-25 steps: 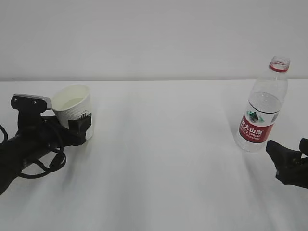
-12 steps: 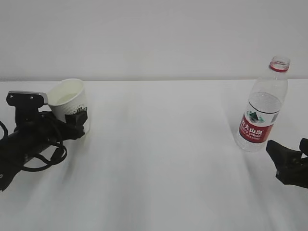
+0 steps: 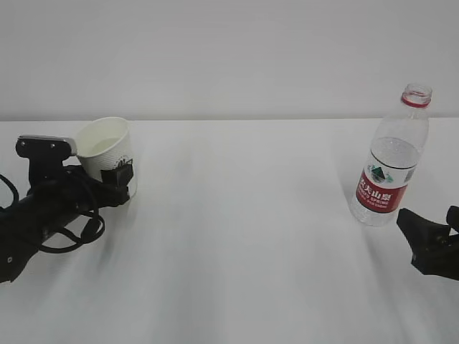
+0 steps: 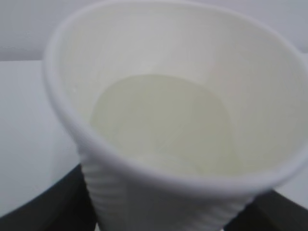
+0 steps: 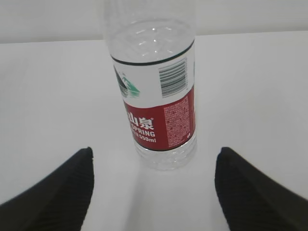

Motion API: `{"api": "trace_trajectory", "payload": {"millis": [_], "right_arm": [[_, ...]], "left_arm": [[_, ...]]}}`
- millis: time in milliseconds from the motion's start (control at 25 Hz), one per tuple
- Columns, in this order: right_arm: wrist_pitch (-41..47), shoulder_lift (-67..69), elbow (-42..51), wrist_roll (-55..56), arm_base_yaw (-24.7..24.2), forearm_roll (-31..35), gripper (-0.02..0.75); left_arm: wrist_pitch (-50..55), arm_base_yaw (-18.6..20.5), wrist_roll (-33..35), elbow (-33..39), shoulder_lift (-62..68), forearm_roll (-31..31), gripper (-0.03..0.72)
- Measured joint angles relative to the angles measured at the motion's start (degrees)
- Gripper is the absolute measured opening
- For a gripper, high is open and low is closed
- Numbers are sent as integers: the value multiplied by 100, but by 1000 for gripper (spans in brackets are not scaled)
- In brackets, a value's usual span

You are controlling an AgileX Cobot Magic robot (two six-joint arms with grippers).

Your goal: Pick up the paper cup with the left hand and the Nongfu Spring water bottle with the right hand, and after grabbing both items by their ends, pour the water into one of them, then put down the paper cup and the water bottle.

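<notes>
Cup (image 3: 107, 159) sits pinched in the left gripper (image 3: 115, 179) at the far left of the table (image 3: 244, 236), tilted, mouth leaning toward the arm. Fingers (image 3: 118, 177) clamp the lower wall near the base. Whether the base touches the table cannot be told from the exterior view. Left wrist view shows water (image 4: 163, 125) in the cup, roughly the bottom third, faintly yellowish.

Bottle (image 3: 391, 161) stands upright well to the right of the cup, uncapped, red neck ring visible. It looks about half full; hard to tell with clear liquid. Right gripper (image 3: 430, 244) is just in front of the bottle, jaws spread wide and clear of it, nothing held. Right wrist view has the bottle (image 5: 154, 91) centred between the two fingertips (image 5: 53, 192), apart from both.

Judgement: pour looks done, bottle already down, cup set-down is the step left.

Risks:
- Cup is tilted with water inside. More tilt, or a jerk on the way down, spills over the low side of the rim.
- Release while tilted: cup lands on its base edge and tips, dumping water toward the arm's cables (image 3: 68, 233).
- Thin paper wall, low grip: extra squeeze dents the cup and pushes the water level up.
- Opening fingers could drag a light cup sideways.
- Right gripper is close to a light, open bottle; any forward drift knocks it over.
</notes>
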Motion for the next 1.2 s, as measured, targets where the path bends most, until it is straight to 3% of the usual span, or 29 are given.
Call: {"api": "trace_trajectory", "payload": {"millis": [480, 1200], "right_arm": [[0, 0, 0, 0, 0, 0, 590], [0, 0, 0, 0, 0, 0, 590]], "left_arm": [[-20, 0, 10, -20, 87, 0, 504], [-114, 0, -30, 29, 87, 11, 655]]}}
